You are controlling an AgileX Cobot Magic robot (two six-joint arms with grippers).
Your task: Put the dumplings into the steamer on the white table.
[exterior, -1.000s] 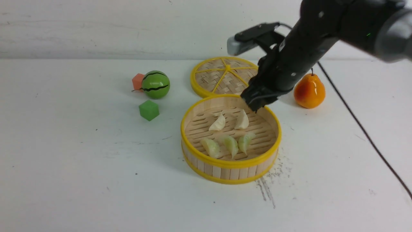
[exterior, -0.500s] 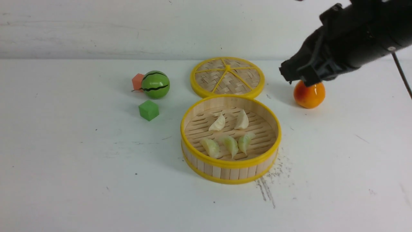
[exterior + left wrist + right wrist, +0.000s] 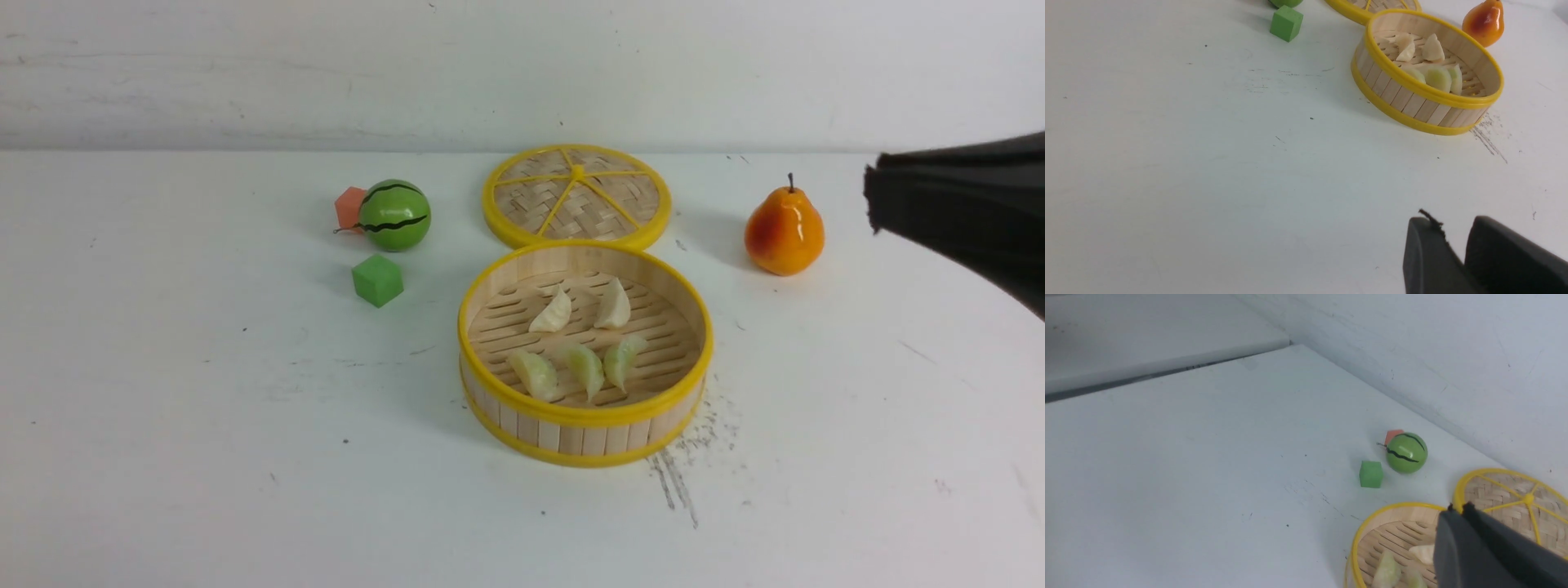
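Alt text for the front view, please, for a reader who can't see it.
Five dumplings lie inside the open steamer on the white table. Its lid lies flat behind it, a pear to the right, a toy watermelon and green cube to the left.

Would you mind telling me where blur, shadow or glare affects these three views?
Front view: the right arm at the edge is smeared, while the steamer is sharp and casts a soft shadow to its left; the pear carries a small highlight. Left wrist view: the left gripper is a dark, soft shape. Right wrist view: the watermelon shows glare.
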